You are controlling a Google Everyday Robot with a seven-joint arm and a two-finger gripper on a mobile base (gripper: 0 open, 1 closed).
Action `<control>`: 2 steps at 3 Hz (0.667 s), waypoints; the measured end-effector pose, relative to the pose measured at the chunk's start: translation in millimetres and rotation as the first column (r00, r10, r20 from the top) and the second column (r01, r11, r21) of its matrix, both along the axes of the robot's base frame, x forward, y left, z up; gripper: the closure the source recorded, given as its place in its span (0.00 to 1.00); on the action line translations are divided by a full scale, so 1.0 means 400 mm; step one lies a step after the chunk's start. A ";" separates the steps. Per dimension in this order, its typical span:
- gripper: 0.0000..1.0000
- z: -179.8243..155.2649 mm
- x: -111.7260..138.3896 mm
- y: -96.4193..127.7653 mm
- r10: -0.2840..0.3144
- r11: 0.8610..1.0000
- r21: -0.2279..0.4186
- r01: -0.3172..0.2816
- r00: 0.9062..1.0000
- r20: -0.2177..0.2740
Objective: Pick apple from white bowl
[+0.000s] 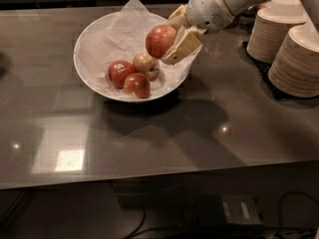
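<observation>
The white bowl [92,39], wide and shallow and lined with crinkled white paper, stands on the dark table at the back left. My gripper [172,36] reaches in from the upper right and is shut on the apple [159,40], a large round red one with a yellow-orange blush. It holds the apple above the bowl's right side, clear of the fruit below. Three apples lie in the bowl: a dark red one with a white sticker [120,72], a paler yellowish one [146,64] and a red one [137,84].
Two stacks of beige bowls [294,49] stand at the back right on a dark mat. The grey table [164,143] runs to a front edge low in view. Cables and a box lie on the floor below.
</observation>
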State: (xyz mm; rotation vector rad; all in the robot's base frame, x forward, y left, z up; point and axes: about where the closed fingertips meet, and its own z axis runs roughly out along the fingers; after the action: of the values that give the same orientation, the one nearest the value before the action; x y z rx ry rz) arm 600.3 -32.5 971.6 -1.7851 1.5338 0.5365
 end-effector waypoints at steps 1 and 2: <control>1.00 0.000 0.000 0.000 0.000 1.000 0.000 0.000 1.000 0.000; 0.81 0.000 0.000 0.000 0.000 1.000 0.000 0.000 1.000 0.000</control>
State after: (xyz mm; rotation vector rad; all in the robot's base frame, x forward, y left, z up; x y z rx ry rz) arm 600.3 -32.4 971.6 -1.7852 1.5338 0.5366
